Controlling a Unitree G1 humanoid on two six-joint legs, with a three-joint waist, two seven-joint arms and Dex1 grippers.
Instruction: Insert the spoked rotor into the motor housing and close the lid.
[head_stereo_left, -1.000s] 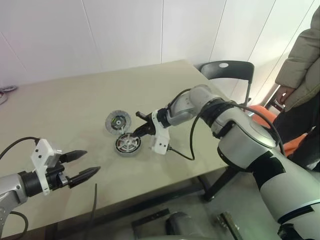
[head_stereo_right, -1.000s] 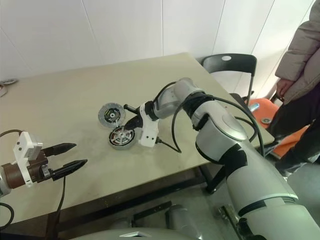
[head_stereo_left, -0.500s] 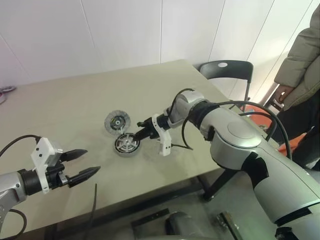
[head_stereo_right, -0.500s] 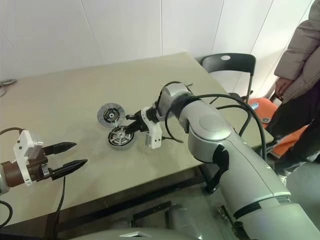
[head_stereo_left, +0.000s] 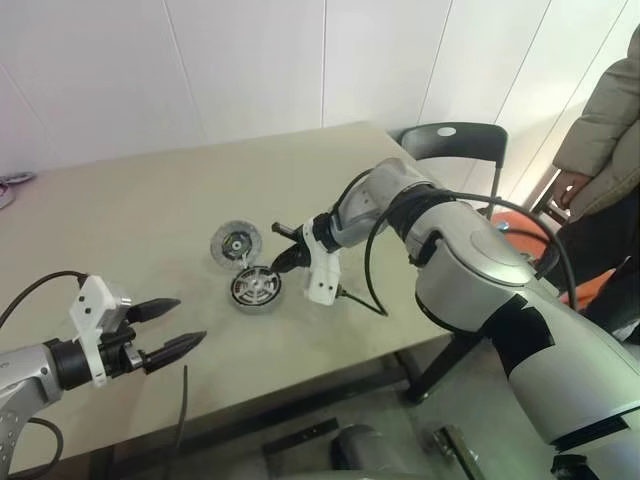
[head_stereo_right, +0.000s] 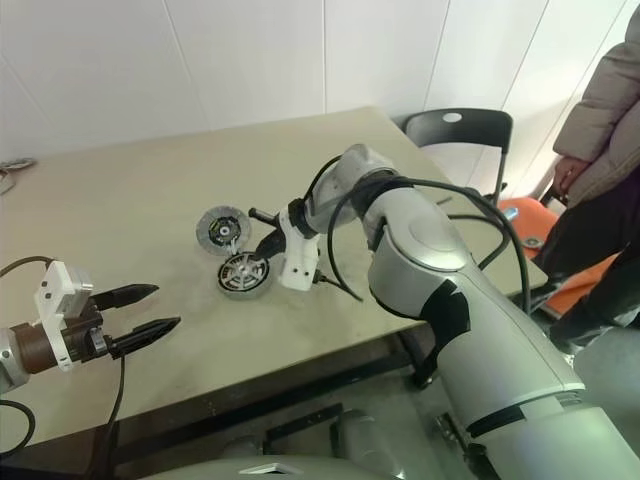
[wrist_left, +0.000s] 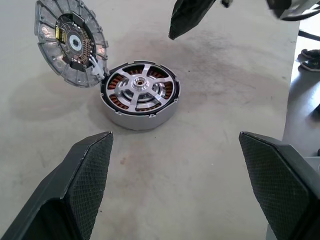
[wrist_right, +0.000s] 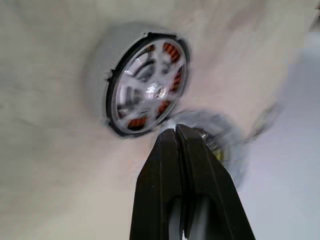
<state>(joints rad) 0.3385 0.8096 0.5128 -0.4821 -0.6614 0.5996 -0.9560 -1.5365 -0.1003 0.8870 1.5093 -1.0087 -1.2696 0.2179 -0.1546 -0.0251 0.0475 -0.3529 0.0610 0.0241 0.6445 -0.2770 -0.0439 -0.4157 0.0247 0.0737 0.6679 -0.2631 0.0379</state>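
The motor housing (wrist_left: 140, 95) sits on the table with the spoked rotor (wrist_left: 138, 86) inside it, silver spokes over the copper windings. Beside it, touching its rim, is the grey lid (wrist_left: 70, 42), which also shows in the head views (head_stereo_left: 236, 242). My right gripper (head_stereo_left: 278, 262) is shut and empty, its tip just off the housing's (head_stereo_left: 256, 287) right rim; in the right wrist view its fingertips (wrist_right: 175, 137) point between the housing (wrist_right: 147, 92) and the lid (wrist_right: 220, 137). My left gripper (head_stereo_left: 190, 320) hovers open near the table's front left, well short of the housing, its fingers (wrist_left: 75, 195) spread wide.
The tan table's (head_stereo_left: 150, 200) front edge runs just below my left gripper. A black cable (head_stereo_left: 360, 300) trails from my right wrist across the table. A black chair (head_stereo_left: 455, 140) and a person in a beige jacket (head_stereo_left: 600, 130) stand off the table's right end.
My right arm's wrist and elbow shifted out and back while its shut tip stayed beside the housing. The left gripper has shifted slightly to the right; the housing and lid have kept still.
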